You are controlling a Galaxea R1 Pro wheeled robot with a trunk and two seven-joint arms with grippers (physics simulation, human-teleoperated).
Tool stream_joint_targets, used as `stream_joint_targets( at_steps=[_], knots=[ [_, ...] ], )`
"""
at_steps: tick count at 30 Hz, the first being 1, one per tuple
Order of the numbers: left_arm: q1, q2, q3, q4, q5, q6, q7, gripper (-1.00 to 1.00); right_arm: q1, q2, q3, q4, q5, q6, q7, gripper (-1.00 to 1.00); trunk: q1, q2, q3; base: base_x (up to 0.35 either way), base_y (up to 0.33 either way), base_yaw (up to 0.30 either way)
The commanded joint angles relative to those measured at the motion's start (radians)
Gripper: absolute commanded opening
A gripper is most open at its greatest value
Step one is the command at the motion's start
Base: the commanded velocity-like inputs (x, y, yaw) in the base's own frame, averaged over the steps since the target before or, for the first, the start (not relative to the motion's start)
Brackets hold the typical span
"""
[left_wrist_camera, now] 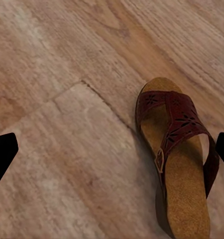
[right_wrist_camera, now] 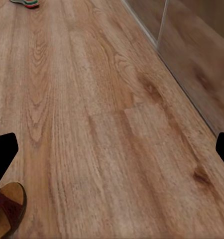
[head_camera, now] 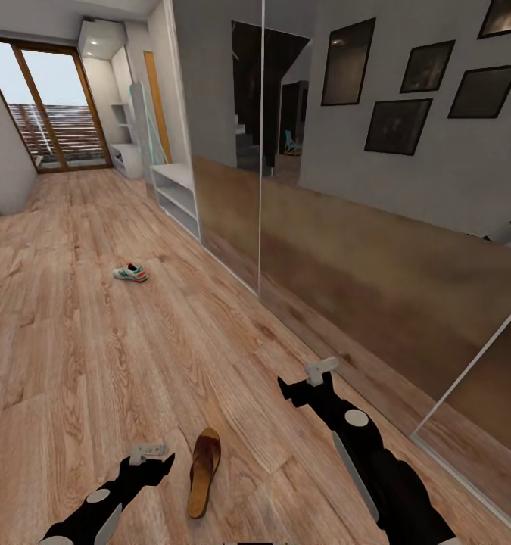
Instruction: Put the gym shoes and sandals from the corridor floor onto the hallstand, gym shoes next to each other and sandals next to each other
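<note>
Shoes on the plank floor
A dark brown leather sandal (head_camera: 204, 471) lies flat nearby; a white green-striped sneaker (head_camera: 130, 272) sits well beyond.

Both arms are glossy black with round pale-grey discs on the joints, each tipped by a small whitish block at the left gripper (head_camera: 151, 453) and right gripper (head_camera: 320, 370).

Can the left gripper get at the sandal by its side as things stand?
Probably yes: the left gripper hangs open beside the sandal, which lies flat on bare corridor floor with nothing between them.
</note>
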Motion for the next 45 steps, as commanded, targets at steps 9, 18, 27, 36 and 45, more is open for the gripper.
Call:
stream_joint_targets(
  at_steps=[9, 18, 27, 36, 45],
  knots=[
    [0.001, 0.002, 0.009, 0.001, -0.009, -0.008, -0.004, 1.0, 0.0, 0.001, 0.02, 0.004, 0.001, 0.007, 0.008, 1.0, 0.0, 0.0, -0.001, 0.035, -0.025, 0.0],
    [0.004, 0.002, 0.01, 0.001, -0.008, -0.01, -0.004, 1.0, 0.0, 0.001, 0.034, 0.006, 0.001, 0.007, 0.012, 1.0, 0.0, 0.0, -0.001, 0.135, -0.151, 0.0],
    [0.005, 0.002, 0.009, 0.001, -0.008, -0.01, -0.004, 1.0, 0.0, 0.001, 0.036, 0.007, 0.001, 0.008, 0.012, 1.0, 0.0, 0.0, -0.001, 0.039, -0.044, 0.0],
    [0.006, 0.001, 0.01, 0.001, -0.008, -0.01, -0.004, 1.0, 0.0, -0.002, 0.034, 0.007, 0.002, 0.008, 0.012, 1.0, 0.0, 0.0, -0.001, 0.005, -0.006, 0.0],
    [0.006, 0.002, 0.011, 0.001, -0.007, -0.01, -0.004, 1.0, 0.0, -0.003, 0.033, 0.006, 0.002, 0.007, 0.012, 1.0, 0.0, 0.0, -0.001, 0.0, 0.0, 0.0]
  ],
)
